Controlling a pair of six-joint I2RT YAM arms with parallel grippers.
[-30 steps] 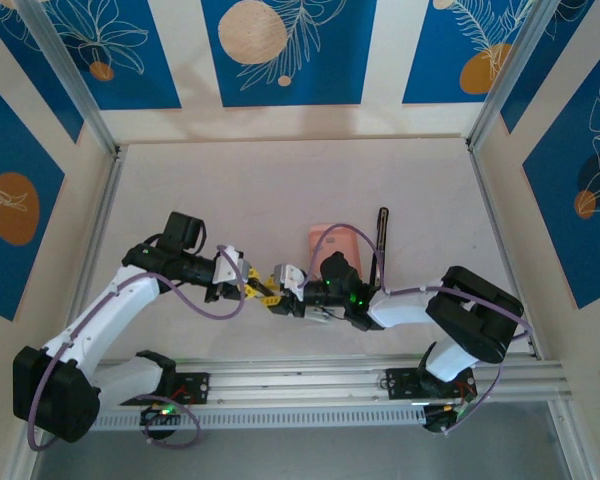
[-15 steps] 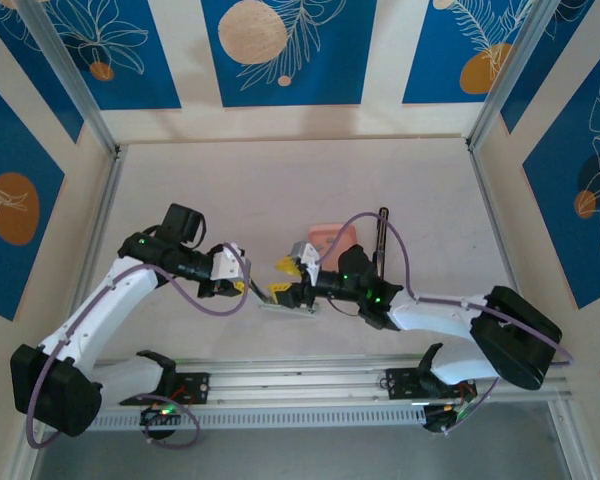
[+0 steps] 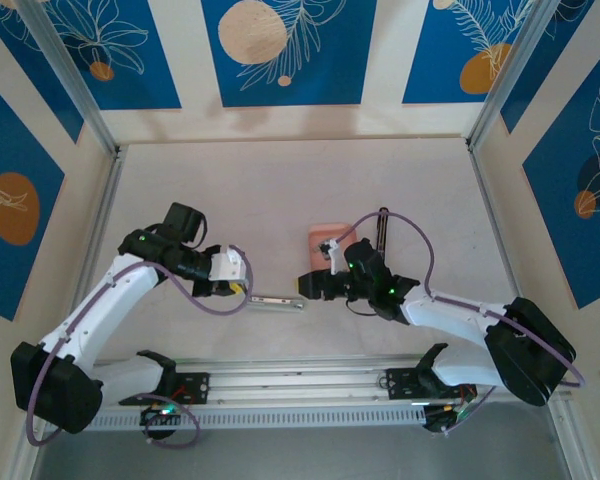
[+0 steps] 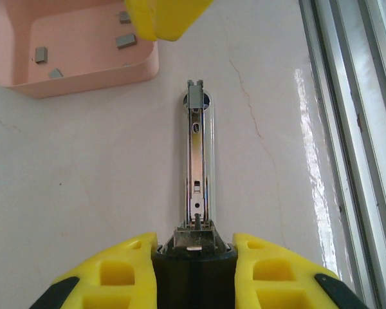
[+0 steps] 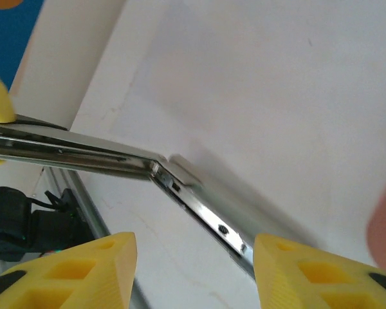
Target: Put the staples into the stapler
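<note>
My left hand is clamped tight on the left end of the stapler, whose silver rail lies flat on the bench. My right hand hangs by the rail's right end, fingers apart. The staples lie in the pink tray just beyond.

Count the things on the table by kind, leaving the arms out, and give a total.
Pink tray: 1
Staples in the tray: 4 visible
Silver rail: 1
Black bar: 1
Total: 7
</note>
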